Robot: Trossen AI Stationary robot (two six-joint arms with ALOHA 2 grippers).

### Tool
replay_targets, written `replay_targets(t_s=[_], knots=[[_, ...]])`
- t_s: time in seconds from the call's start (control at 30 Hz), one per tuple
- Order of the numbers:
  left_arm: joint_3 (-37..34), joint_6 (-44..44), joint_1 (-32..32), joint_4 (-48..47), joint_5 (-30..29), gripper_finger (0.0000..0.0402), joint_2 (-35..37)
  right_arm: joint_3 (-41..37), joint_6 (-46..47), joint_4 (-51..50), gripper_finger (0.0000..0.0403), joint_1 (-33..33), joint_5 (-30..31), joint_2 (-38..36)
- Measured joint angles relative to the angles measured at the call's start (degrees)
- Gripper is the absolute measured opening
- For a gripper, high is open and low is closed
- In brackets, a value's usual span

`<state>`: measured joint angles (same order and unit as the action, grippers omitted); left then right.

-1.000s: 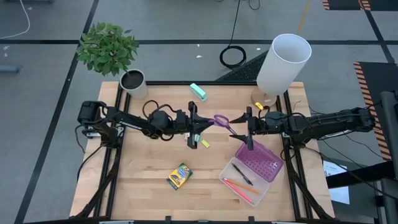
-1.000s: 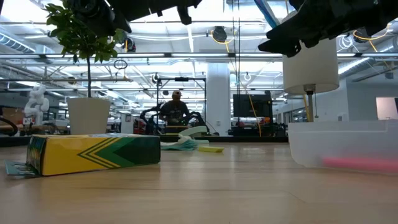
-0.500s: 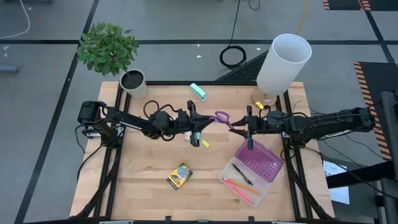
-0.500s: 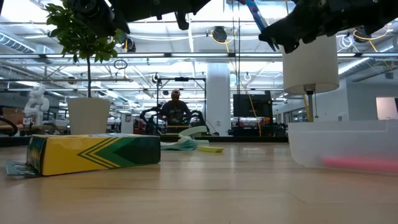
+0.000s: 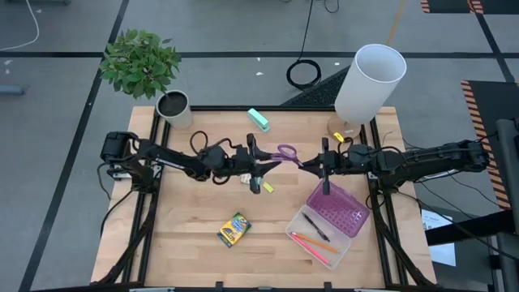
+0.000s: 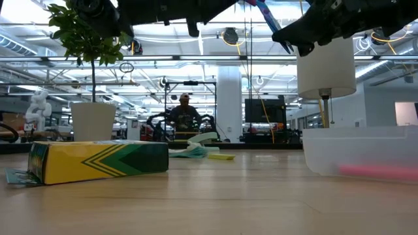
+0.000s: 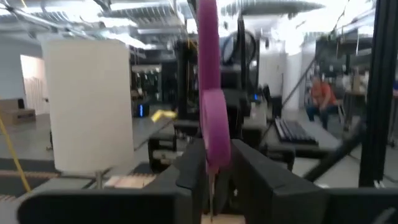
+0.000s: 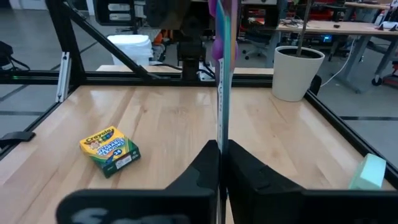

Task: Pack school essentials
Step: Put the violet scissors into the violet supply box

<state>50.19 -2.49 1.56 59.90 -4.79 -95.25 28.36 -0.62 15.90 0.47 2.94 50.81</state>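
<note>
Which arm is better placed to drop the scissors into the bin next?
Right, probably. The right gripper grips the blade end of the purple-handled scissors and sits just beside the clear bin; the left gripper, opening around the handle end, is farther from it.

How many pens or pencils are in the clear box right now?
3: a dark pen and two orange-pink ones lying in the clear box, beside its purple lid. The lid may hide more.
</note>
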Motion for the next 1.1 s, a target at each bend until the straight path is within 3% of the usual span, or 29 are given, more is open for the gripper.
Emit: replay_targets(t_s=[0.27, 0.4, 0.63, 0.93, 1.1], knots=[[0.02, -0.12, 0.11, -14.98, -0.39, 0.0195, 4.53, 0.00, 2.57, -0.42, 0.0004, 0.00, -0.62, -1.02], [0.02, 0.01, 0.11, -16.30, 4.31, 0.0227, 3.79, 0.00, 3.25, 1.27, 0.0006, 0.00, -6.31, -1.27], [1.45, -1.82, 0.11, -6.81, 9.72, 0.0237, -1.69, 0.00, 8.06, 4.24, 0.0005, 0.02, -17.16, 0.36], [14.24, -4.53, 0.17, -6.88, 19.87, 0.0237, -15.18, -0.02, 12.66, 12.73, 0.0005, -0.30, -27.75, 8.00], [18.37, -6.09, -0.35, -6.08, 24.45, 0.0236, -18.64, -0.02, 14.53, 13.19, 0.0007, -0.63, -31.69, 9.76]])
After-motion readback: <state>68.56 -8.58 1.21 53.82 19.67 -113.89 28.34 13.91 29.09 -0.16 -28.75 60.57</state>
